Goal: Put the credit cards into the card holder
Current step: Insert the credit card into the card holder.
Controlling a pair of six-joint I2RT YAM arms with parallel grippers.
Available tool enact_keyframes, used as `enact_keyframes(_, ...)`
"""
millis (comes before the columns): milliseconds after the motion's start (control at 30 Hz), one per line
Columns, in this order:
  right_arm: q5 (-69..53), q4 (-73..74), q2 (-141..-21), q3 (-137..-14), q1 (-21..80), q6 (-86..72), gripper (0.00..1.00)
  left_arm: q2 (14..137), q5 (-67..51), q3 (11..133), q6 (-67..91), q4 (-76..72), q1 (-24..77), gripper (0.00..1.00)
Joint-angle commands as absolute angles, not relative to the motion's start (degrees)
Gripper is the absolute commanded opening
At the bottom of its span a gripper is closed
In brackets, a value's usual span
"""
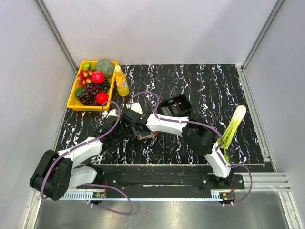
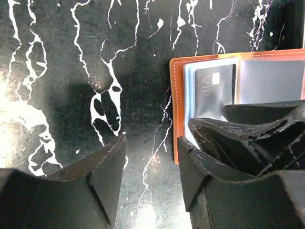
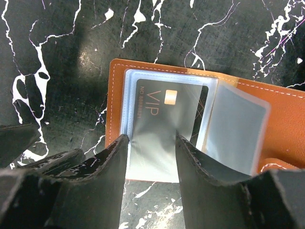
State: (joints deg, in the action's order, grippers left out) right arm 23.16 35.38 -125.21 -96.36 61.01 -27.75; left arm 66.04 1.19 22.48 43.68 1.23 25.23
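As the credit card [image 3: 157,109] lies sleeved in the card holder [image 3: 281,119], left gripper [image 2: 151,143] and right gripper [image 3: 151,140] are seen half-open, empty; withdrawal is judged next.

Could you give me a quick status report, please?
Left pincer open, beside the card holder. Right pincer open, straddling the card. Card holder lies open, card in clear sleeve. No obstruction seen.

Card [image 3: 157,109] inside card holder [image 3: 286,119], tray [image 1: 175,105] probably just behind it.
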Motion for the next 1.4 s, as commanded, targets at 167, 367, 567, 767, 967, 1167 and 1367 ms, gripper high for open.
enact_keyframes(167,21.97,35.25,-125.25,-95.71,60.65,-31.03,0.52,73.47,4.65,21.62,48.42,-11.5,29.52,0.52)
enact_keyframes(367,21.53,34.9,-125.25,-94.75,60.29,-31.02,0.45,79.18,13.09,23.29,51.41,-8.17,35.06,0.45)
enact_keyframes(567,21.8,33.84,-123.93,-93.78,59.94,-31.02,0.39,83.32,14.15,23.91,53.61,-9.74,38.05,0.39)
enact_keyframes(767,22.94,33.22,-122.17,-93.08,59.15,-30.67,0.29,80.07,14.85,23.55,52.74,-10.03,38.58,0.44)
enact_keyframes(967,25.39,33.57,-119.1,-92.11,58.19,-29.62,0.28,78.49,14.94,23.12,53.09,-9.93,38.58,0.44)
enact_keyframes(1167,26.72,33.66,-115.67,-90.36,57.31,-28.57,0.29,80.77,14.06,24.52,52.82,-10.63,38.58,0.44)
enact_keyframes(1367,28.3,34.19,-113.21,-88.33,56.52,-28.21,0.3,80.77,13.19,24.7,52.73,-11.42,38.67,0.44)
